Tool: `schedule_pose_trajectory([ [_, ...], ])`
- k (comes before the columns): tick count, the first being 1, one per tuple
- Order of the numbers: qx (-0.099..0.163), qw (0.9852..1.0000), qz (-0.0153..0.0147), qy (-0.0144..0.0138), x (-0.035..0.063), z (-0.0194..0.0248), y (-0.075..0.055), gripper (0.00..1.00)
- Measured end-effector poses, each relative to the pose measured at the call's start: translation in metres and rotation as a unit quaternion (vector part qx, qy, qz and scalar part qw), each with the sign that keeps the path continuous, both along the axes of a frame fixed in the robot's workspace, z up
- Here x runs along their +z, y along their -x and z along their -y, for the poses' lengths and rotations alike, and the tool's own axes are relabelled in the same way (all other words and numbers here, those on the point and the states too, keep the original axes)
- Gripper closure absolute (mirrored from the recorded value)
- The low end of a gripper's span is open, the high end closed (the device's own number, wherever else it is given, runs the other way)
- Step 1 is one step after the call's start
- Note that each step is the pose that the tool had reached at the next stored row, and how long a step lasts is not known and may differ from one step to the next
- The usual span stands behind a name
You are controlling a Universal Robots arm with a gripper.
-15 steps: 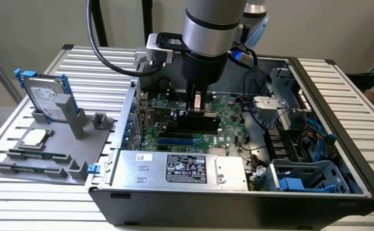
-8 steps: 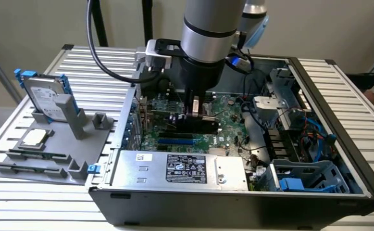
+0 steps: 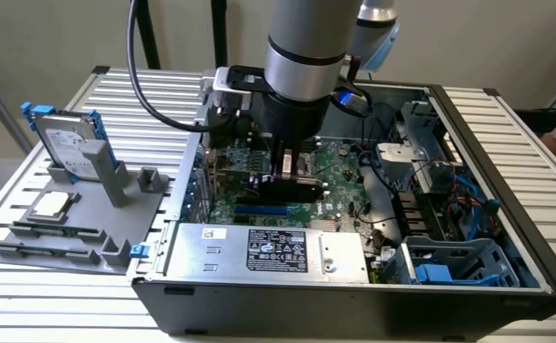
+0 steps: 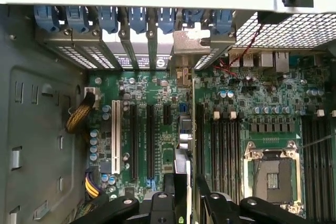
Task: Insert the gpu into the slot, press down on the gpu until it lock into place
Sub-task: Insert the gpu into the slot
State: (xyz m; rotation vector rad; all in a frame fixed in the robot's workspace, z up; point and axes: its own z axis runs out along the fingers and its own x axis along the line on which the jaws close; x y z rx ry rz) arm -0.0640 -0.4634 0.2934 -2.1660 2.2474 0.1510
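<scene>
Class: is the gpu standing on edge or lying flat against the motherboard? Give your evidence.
On edge: the wrist view shows the gpu as a thin strip in the gripper, perpendicular to the motherboard.

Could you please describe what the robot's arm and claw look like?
The arm is a smooth silver-grey cylinder ringed by a dark band, with a light-blue cap on one joint. A black cable loops to a white-and-black box at the wrist. The claw is black, and its linkages carry round silver bolts.
</scene>
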Motion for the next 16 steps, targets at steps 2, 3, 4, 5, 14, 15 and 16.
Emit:
schedule_pose_trajectory([
  [2,0.0,1.0,0.0,0.0006,-0.0022,0.0001,0.001,0.74],
  [3,0.0,1.0,0.0,0.0009,-0.0033,0.0001,0.001,0.74],
  [4,0.0,1.0,0.0,0.0012,-0.0044,0.0001,0.002,0.74],
  [5,0.0,1.0,0.0,0.0014,-0.0054,0.0002,0.002,0.74],
  [14,0.0,1.0,0.0,0.0021,-0.0118,0.0002,0.006,0.74],
  [15,0.0,1.0,0.0,0.002,-0.0122,0.0002,0.006,0.74],
  [16,0.0,1.0,0.0,0.002,-0.0126,0.0001,0.006,0.74],
])
